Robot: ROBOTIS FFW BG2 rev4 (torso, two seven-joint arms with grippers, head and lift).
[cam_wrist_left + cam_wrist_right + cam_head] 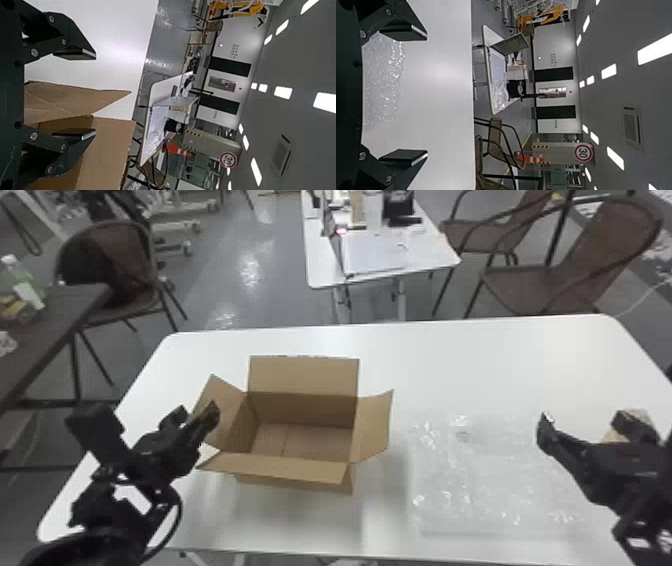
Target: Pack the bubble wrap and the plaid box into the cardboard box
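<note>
Head view: open cardboard box (304, 375) on tabletop (460, 360); bubble wrap (490, 475) lies flat at box's 3 o'clock. Left gripper (196, 412) at box's 9 o'clock; right gripper (584, 419) at wrap's 2 o'clock, tan item (642, 417) partly hidden.
Left wrist view: fingers (75, 54) closing, part-way shut.
Right wrist view: fingers (404, 156) released, wide apart.

One cardboard box (295, 487) with four flaps (303, 376) and one spread of bubble wrap (480, 480) were on the table (450, 365). There were two hands, left (195, 415) and right (582, 419). Around stood two other tables, one dark at left (55, 322), one white at far centre (320, 265), and three chairs: one far left (135, 297), two far right (510, 232) (525, 287).
</note>
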